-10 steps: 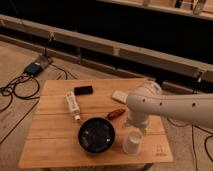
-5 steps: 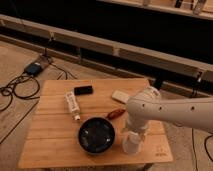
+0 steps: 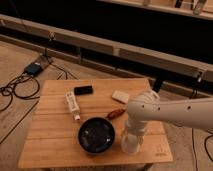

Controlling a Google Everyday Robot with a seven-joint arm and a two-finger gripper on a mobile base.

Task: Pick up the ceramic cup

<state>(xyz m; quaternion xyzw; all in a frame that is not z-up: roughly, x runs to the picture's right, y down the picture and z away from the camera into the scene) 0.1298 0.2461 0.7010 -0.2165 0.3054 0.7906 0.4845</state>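
Note:
The ceramic cup is a small plain white cup standing near the front right of the wooden table, just right of the black bowl. My gripper points straight down from the white arm and sits right on top of the cup. It hides the cup's rim, so only the lower part of the cup shows below it. I cannot tell whether the gripper touches the cup.
A white tube, a small black object, a flat white block and a reddish-brown item lie on the table. Cables and a blue device lie on the floor at left. A pale railing runs behind.
The arm has come down and slightly left over the cup. A second ago the cup stood free below the gripper; now the gripper covers its top.

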